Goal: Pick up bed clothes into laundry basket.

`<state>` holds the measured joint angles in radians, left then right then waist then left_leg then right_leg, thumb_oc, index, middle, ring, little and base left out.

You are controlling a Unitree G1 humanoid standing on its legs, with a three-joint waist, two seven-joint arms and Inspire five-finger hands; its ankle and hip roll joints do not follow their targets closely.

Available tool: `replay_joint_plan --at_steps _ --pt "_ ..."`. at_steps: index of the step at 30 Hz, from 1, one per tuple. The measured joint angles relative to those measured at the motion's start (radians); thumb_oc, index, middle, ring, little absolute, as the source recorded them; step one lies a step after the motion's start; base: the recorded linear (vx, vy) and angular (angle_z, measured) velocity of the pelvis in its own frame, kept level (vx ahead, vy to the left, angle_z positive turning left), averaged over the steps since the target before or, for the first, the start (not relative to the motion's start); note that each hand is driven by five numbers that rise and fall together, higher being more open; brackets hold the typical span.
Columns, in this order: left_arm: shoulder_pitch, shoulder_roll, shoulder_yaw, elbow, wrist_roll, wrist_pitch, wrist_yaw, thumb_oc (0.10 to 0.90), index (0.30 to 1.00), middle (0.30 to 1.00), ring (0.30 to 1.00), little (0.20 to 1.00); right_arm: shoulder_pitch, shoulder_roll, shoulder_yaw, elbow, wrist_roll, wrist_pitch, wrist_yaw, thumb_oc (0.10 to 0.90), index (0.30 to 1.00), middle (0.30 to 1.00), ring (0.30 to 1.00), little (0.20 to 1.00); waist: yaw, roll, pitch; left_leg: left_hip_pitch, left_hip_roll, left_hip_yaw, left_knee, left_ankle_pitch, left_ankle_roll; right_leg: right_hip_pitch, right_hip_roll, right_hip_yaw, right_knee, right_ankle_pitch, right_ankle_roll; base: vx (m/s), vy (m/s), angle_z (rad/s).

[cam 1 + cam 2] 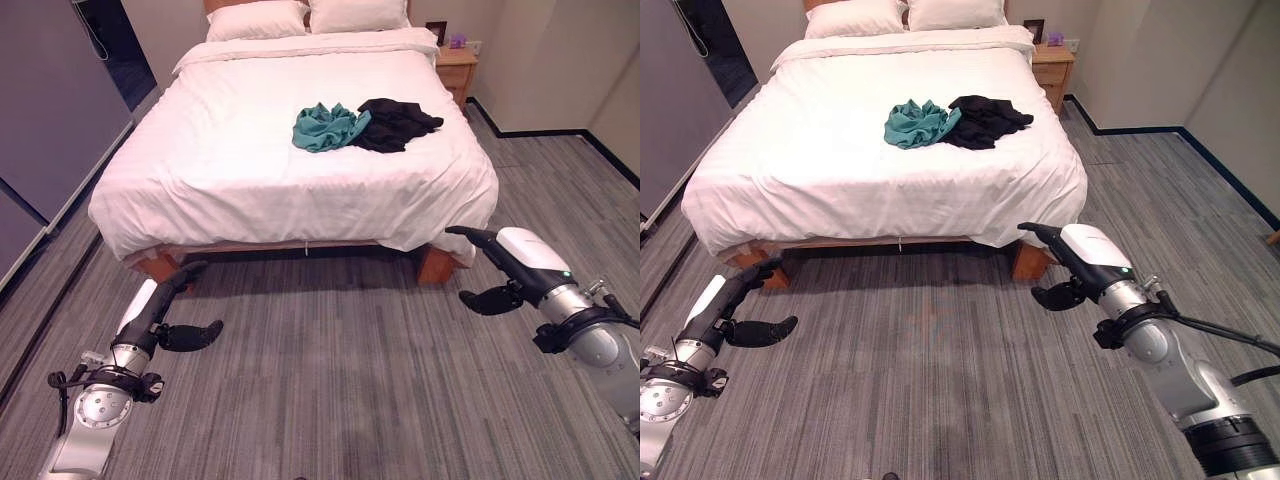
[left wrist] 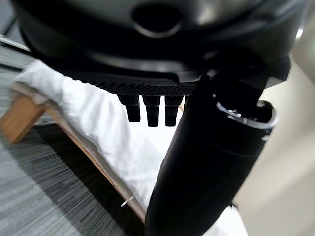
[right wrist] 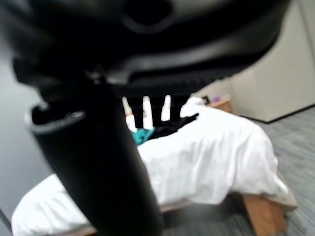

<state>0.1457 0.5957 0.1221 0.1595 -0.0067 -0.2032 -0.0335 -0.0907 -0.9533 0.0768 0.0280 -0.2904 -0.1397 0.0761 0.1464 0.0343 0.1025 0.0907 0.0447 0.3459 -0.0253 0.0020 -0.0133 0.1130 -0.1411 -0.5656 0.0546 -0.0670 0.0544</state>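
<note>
The teal garment [image 1: 328,126] and black garment [image 1: 398,123] are lying touching on the bed [image 1: 250,170]. Both the left hand [image 1: 165,305] and right hand [image 1: 500,270] are hovering well short of them, fingers straight, holding nothing.

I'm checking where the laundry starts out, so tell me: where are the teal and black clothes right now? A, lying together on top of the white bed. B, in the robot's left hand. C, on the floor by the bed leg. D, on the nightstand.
A: the teal garment and the black garment lie touching each other on the white bed, while the left hand and the right hand are open over the floor.
</note>
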Motion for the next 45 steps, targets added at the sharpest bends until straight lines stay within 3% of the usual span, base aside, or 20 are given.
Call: replay_joint_plan --at_steps 9,12,13,15,17,21,24,25,26,27,29,30,31,32,34,36,37,38,42,45 --pt "0.042 -0.069 0.0 0.027 -0.052 0.046 -0.002 0.8 0.9 0.9 0.9 0.9 0.028 0.102 -0.018 0.029 -0.041 0.052 -0.001 0.8 0.9 0.9 0.9 0.9 0.003 -0.011 0.006 0.007 -0.005 0.001 -0.007 0.0 0.001 -0.021 -0.009 0.01 0.036 -0.005 0.007 0.0 0.086 -0.02" --pt "0.048 -0.067 0.003 0.027 -0.053 0.048 -0.001 0.8 0.9 0.9 0.9 0.9 0.029 0.105 -0.025 0.055 -0.044 0.068 -0.002 0.8 0.9 0.9 0.9 0.9 0.002 -0.005 0.01 0.008 -0.001 0.012 -0.026 0.001 0.002 -0.102 -0.05 0.021 0.194 -0.037 0.054 0.01 0.111 -0.21" --pt "0.052 -0.06 0.007 0.028 -0.053 0.053 0.0 0.8 0.9 0.9 0.9 0.9 0.028 0.112 -0.024 0.065 -0.046 0.073 -0.002 0.8 0.9 0.9 0.9 0.9 0.005 0.001 0.024 0.017 0.009 0.037 -0.024 0.003 0.008 -0.173 -0.1 0.018 0.357 -0.046 0.075 0.02 0.083 -0.33" --pt "0.05 -0.06 0.018 0.03 -0.054 0.056 0.01 0.8 0.9 0.9 0.9 0.9 0.029 0.136 -0.027 0.08 -0.045 0.08 -0.003 0.8 0.9 0.9 0.9 0.9 -0.007 -0.001 0.048 0.026 0.012 0.041 -0.004 -0.033 0.059 -0.213 -0.158 -0.032 0.476 -0.024 0.146 0.2 0.066 -0.27" --pt "0.051 -0.064 0.019 0.03 -0.056 0.06 0.025 0.8 0.9 0.9 0.9 0.9 0.036 0.16 -0.027 0.067 -0.043 0.087 -0.002 0.8 0.9 0.9 0.9 0.9 -0.023 -0.003 0.066 0.03 0.014 0.041 -0.003 -0.063 0.057 -0.27 -0.216 -0.057 0.544 -0.025 0.169 0.46 -0.014 -0.26" --pt "0.05 -0.072 0.037 0.03 -0.061 0.07 0.021 0.8 0.9 0.9 0.9 0.9 0.157 0.187 -0.046 -0.036 -0.037 0.084 -0.004 0.8 0.9 0.9 0.9 0.9 -0.091 -0.022 0.103 0.027 0.016 -0.007 -0.016 -0.066 0.043 -0.353 -0.221 -0.037 0.3 0.018 0.187 0.41 -0.053 0.19" --pt "0.044 -0.103 0.051 0.037 -0.061 0.081 0.021 0.8 0.9 0.9 0.9 0.9 0.234 0.244 -0.053 -0.034 -0.035 0.105 0.005 0.8 0.9 0.9 0.9 0.9 -0.14 -0.056 0.097 0.026 0.03 -0.049 -0.003 -0.094 -0.01 -0.403 -0.256 0.001 0.089 0.09 0.214 0.47 -0.095 0.5" --pt "0.039 -0.102 0.049 0.039 -0.06 0.084 0.02 0.8 0.9 0.9 0.9 0.9 0.238 0.26 -0.055 -0.033 -0.035 0.115 0.008 0.8 0.9 0.9 0.9 0.9 -0.145 -0.059 0.098 0.028 0.034 -0.065 0.0 -0.092 -0.008 -0.399 -0.253 -0.007 0.051 0.104 0.202 0.38 -0.039 0.31" --pt "0.044 -0.095 0.041 0.039 -0.059 0.086 0.017 0.8 0.9 0.9 0.9 0.9 0.251 0.27 -0.054 -0.032 -0.033 0.118 0.007 0.8 0.9 0.9 0.9 0.9 -0.156 -0.066 0.093 0.047 0.054 -0.08 -0.013 -0.099 -0.057 -0.392 -0.249 -0.013 -0.004 0.119 0.205 0.74 -0.084 0.6" --pt "0.032 -0.112 0.02 0.041 -0.059 0.098 0.023 0.8 0.9 0.9 0.9 0.9 0.269 0.275 -0.07 -0.029 -0.026 0.129 0.008 0.8 0.9 0.9 0.9 0.9 -0.166 -0.037 0.086 0.067 0.114 -0.114 -0.038 -0.118 -0.083 -0.38 -0.212 0.032 0.04 0.188 0.169 0.55 -0.088 0.66" --pt "0.031 -0.116 -0.019 0.026 -0.052 0.098 0.014 0.8 0.9 0.9 0.9 0.9 0.227 0.267 -0.077 0.029 -0.02 0.142 0.007 0.8 0.9 0.9 0.9 0.9 -0.166 -0.008 0.076 0.097 0.15 -0.134 0.008 -0.11 -0.107 -0.379 -0.17 0.021 0.126 0.16 0.141 0.55 -0.144 0.44" --pt "0.032 -0.115 -0.033 0.028 -0.05 0.098 0.013 0.8 0.9 0.9 0.9 0.9 0.212 0.261 -0.084 0.045 -0.014 0.147 0.007 0.8 0.9 0.9 0.9 0.9 -0.168 0.012 0.068 0.093 0.176 -0.117 0.048 -0.072 -0.138 -0.359 -0.141 0.009 0.142 0.146 0.108 0.5 -0.274 0.35" --pt "0.031 -0.115 -0.035 0.027 -0.05 0.097 0.007 0.8 0.9 0.9 0.9 0.9 0.209 0.251 -0.106 0.046 -0.009 0.149 0.001 0.8 0.9 0.9 0.9 0.9 -0.171 0.018 0.061 0.106 0.22 -0.115 0.075 -0.037 -0.161 -0.32 -0.103 -0.026 0.146 0.121 0.002 0.37 -0.233 0.3" --pt "0.031 -0.114 -0.036 0.027 -0.051 0.097 0.009 0.8 0.9 0.9 0.9 0.9 0.2 0.247 -0.111 0.049 -0.008 0.148 -0.004 0.8 0.9 0.9 0.9 0.9 -0.161 0.02 0.055 0.091 0.241 -0.129 0.115 -0.016 -0.173 -0.312 -0.081 -0.041 0.154 0.098 -0.013 0.38 -0.299 0.24" --pt "0.009 -0.101 -0.031 0.027 -0.051 0.098 0.011 0.8 0.9 0.9 0.9 0.9 0.176 0.213 -0.115 0.048 0.0 0.143 -0.016 0.8 0.9 0.9 0.9 0.9 -0.115 -0.006 0.056 -0.067 0.315 -0.168 0.411 0.032 -0.195 -0.28 -0.032 -0.06 0.113 0.08 -0.053 0.32 -0.262 -0.19" --pt "0.01 -0.087 -0.03 0.039 -0.051 0.101 0.017 0.8 0.9 0.9 0.9 0.9 0.146 0.217 -0.11 0.054 0.001 0.143 -0.021 0.8 0.9 0.9 0.9 0.9 -0.086 -0.027 0.058 -0.095 0.338 -0.205 0.482 0.151 -0.216 -0.242 -0.002 -0.053 0.106 0.053 -0.087 0.28 -0.14 -0.06" --pt "0.009 -0.086 -0.031 0.037 -0.051 0.101 0.023 0.8 0.9 0.9 0.9 0.9 0.123 0.198 -0.088 0.056 0.001 0.143 -0.03 0.8 0.9 0.9 0.9 0.9 -0.08 -0.042 0.064 -0.166 0.399 -0.158 0.616 0.2 -0.198 -0.199 0.014 -0.065 0.081 0.038 -0.107 0.33 0.057 0.18" --pt "0.016 -0.082 -0.031 0.026 -0.051 0.1 0.024 0.8 0.9 0.9 0.9 0.9 0.065 0.187 -0.061 0.056 0.001 0.141 -0.038 0.8 0.9 0.9 0.9 0.9 -0.058 -0.071 0.08 -0.232 0.423 -0.054 0.672 0.135 -0.164 -0.153 0.02 -0.075 0.05 0.034 -0.113 0.22 0.082 0.15" --pt "0.025 -0.079 -0.036 0.018 -0.049 0.099 0.022 0.8 0.9 0.9 0.9 0.9 0.01 0.191 -0.061 0.051 0.014 0.135 -0.063 0.8 0.9 0.9 0.9 0.9 -0.022 -0.086 0.092 -0.321 0.337 0.056 0.455 0.043 -0.124 -0.059 0.019 -0.069 -0.02 0.03 -0.102 0.32 0.223 0.12" --pt "0.023 -0.081 -0.039 0.022 -0.045 0.096 0.026 0.8 0.9 0.9 0.9 0.9 0.012 0.199 -0.032 0.056 0.025 0.125 -0.076 0.8 0.9 0.9 0.9 0.9 0.004 -0.066 0.09 -0.385 0.277 0.058 0.235 0.088 -0.106 0.012 0.031 -0.091 -0.025 -0.015 -0.022 0.31 0.267 0.08"
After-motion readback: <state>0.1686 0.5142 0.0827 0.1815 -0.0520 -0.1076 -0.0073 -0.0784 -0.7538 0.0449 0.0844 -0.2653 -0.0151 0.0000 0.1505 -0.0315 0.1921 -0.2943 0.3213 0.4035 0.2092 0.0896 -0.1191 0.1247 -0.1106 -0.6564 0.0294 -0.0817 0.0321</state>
